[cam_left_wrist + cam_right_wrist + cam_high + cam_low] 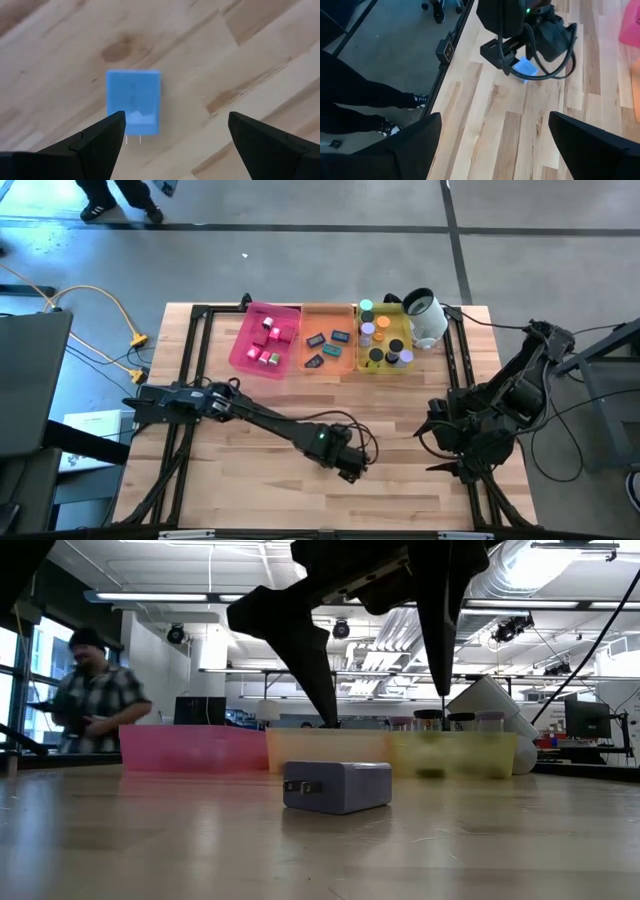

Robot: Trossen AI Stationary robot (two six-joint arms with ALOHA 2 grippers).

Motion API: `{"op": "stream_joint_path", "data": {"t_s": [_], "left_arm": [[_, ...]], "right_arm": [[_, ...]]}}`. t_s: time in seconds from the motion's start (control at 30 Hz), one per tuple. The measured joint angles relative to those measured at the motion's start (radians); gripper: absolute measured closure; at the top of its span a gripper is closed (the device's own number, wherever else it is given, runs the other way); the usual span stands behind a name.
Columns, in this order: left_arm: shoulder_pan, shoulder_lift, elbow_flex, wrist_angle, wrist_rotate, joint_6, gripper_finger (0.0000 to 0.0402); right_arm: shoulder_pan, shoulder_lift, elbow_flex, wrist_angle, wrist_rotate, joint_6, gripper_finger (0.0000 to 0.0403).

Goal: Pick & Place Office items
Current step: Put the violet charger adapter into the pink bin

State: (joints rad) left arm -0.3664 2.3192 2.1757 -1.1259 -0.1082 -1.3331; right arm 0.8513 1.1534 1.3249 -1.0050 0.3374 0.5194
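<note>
A small lavender-blue block with two metal prongs [133,102] lies flat on the bare wood near the table's middle, also seen in the low view [338,786] and the right wrist view [525,67]. My left gripper [175,122] hangs open just above it, pointing down, with the block under its one finger and the other finger off to the side [385,710]. In the high view the left gripper [350,468] hides the block. Other small coloured pieces lie in the trays. My right gripper [495,125] waits open at the table's right side [450,448].
Three trays stand in a row at the far edge: pink [240,345], orange [330,315] and yellow [385,368], with a white cup [425,320] tipped beside the yellow one. Bare wood lies around the block. A person stands beyond the table [90,690].
</note>
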Motion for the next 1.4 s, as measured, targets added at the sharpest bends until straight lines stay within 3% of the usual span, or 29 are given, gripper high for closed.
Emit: {"op": "stream_joint_path", "data": {"t_s": [0.2,1.03,1.17,1.4], "left_arm": [[0.003,0.015,0.0,-0.086,-0.031,-0.008,0.0058],[0.02,0.104,0.0,-0.048,0.019,0.105,0.0059],[0.023,0.119,0.0,-0.046,0.047,0.109,0.0088],[0.034,0.119,0.0,-0.048,0.048,0.107,0.0195]], "right_arm": [[0.0,0.0,0.0,0.0,0.0,-0.004,0.0046],[0.0,0.0,0.0,-0.01,0.004,-0.019,0.0046],[0.0,0.0,0.0,-0.014,0.004,-0.018,0.0046],[0.0,0.0,0.0,-0.013,0.004,-0.018,0.0046]]}}
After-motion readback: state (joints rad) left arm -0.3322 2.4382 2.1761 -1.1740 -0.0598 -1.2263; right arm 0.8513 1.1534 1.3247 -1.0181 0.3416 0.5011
